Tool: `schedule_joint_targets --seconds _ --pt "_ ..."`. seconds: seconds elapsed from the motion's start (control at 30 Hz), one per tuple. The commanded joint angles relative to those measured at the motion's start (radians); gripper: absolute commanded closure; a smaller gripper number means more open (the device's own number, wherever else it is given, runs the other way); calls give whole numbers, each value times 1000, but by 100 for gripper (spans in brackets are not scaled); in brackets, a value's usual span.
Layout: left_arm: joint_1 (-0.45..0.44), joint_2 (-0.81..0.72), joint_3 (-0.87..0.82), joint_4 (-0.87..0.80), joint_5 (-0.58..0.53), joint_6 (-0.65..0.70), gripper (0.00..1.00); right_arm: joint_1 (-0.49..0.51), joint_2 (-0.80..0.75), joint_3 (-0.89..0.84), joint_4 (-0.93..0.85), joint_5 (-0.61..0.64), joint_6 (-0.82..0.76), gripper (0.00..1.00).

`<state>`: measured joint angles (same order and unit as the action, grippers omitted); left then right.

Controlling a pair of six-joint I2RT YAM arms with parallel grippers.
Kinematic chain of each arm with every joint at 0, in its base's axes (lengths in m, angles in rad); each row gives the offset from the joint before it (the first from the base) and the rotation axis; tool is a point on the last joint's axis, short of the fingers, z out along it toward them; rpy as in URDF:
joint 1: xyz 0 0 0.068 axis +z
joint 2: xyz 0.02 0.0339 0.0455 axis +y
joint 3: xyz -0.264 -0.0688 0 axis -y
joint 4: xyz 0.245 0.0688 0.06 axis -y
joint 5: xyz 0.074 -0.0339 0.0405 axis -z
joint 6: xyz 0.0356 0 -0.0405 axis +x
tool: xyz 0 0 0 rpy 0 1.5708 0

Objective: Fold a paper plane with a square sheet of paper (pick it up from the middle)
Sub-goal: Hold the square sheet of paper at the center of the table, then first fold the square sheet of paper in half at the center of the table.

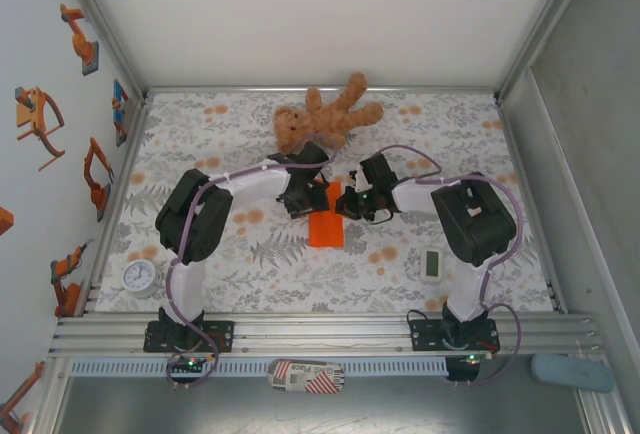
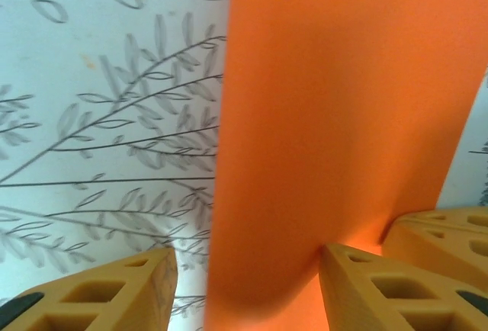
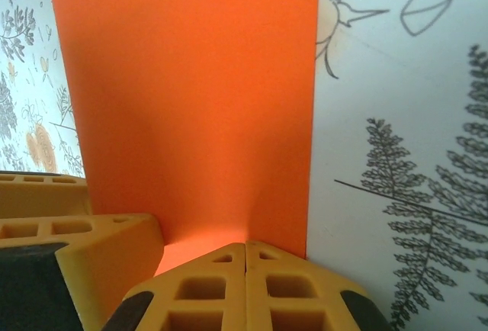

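The thin bright orange sheet of paper, a narrow creased rectangle, lies mid-table on the fern-printed tablecloth, near the brown teddy bear; the right gripper pinches its right edge, jaws pressed together; the left gripper straddles it, jaws spread.

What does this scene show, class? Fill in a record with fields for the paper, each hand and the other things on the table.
paper: orange, centre of the table, middle between the hands
left hand: open, one finger on each side of the paper
right hand: shut on the paper's edge
bear: brown, lying at the far side
dial: round, white, near left
gadget: white, near right
fold: no plane shape yet
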<state>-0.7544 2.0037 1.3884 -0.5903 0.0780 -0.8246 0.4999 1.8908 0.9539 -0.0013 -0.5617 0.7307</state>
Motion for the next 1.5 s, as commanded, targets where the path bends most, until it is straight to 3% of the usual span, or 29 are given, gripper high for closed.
schedule_joint_targets --seconds 0.0,0.1,0.23,0.4,0.5,0.63,1.1,1.37,1.47 --pt "18 -109 0 -82 -107 31 46 3 78 -18 -132 109 -46 99" --pt "23 -213 -36 -31 -127 53 49 3 92 -10 -132 116 -53 99" --pt "29 -282 -129 157 32 73 56 4 110 2 -140 121 -63 100" --pt "25 -216 -153 288 218 48 72 3 126 8 -151 128 -80 100" --pt "27 -162 -137 293 234 43 83 2 132 6 -152 131 -89 100" --pt "36 -114 -137 296 236 32 89 2 137 0 -154 132 -96 100" --pt "70 3 -142 317 307 27 95 2 155 13 -196 153 -109 100" --pt "142 -48 -305 427 385 137 94 2 177 25 -264 184 -125 100" --pt "174 -71 -332 391 387 206 94 2 187 21 -281 197 -130 100"
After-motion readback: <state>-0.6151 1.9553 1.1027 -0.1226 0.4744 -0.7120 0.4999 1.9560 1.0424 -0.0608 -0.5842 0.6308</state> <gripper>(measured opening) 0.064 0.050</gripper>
